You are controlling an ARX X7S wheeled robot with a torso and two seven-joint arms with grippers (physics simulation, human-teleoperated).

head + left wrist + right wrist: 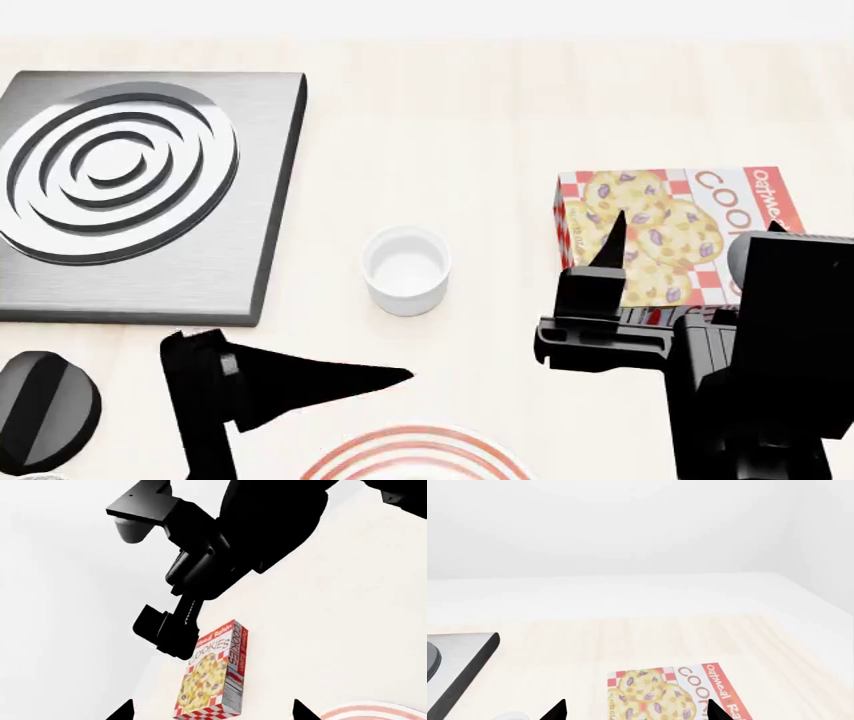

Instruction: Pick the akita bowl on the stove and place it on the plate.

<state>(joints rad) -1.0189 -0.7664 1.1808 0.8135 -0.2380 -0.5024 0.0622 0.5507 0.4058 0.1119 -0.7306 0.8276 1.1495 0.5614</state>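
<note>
The stove (147, 180) lies at the far left of the head view, and its ringed top is bare. No akita bowl shows in any view. Only the far rim of the red-ringed plate (407, 455) shows at the near edge; it is also in the left wrist view (373, 712). My left gripper (213, 712) is open, its fingers wide apart and holding nothing; one finger (334, 380) points right just above the plate. My right gripper (694, 225) hangs open over the cookie box (681, 235), holding nothing (635, 711).
A plain white cup (406, 268) stands between the stove and the cookie box. A round black knob (40, 410) sits near the stove's front left corner. The left wrist view shows my right arm (220, 555) above the cookie box (213, 672). The stove's corner (460, 665) shows in the right wrist view.
</note>
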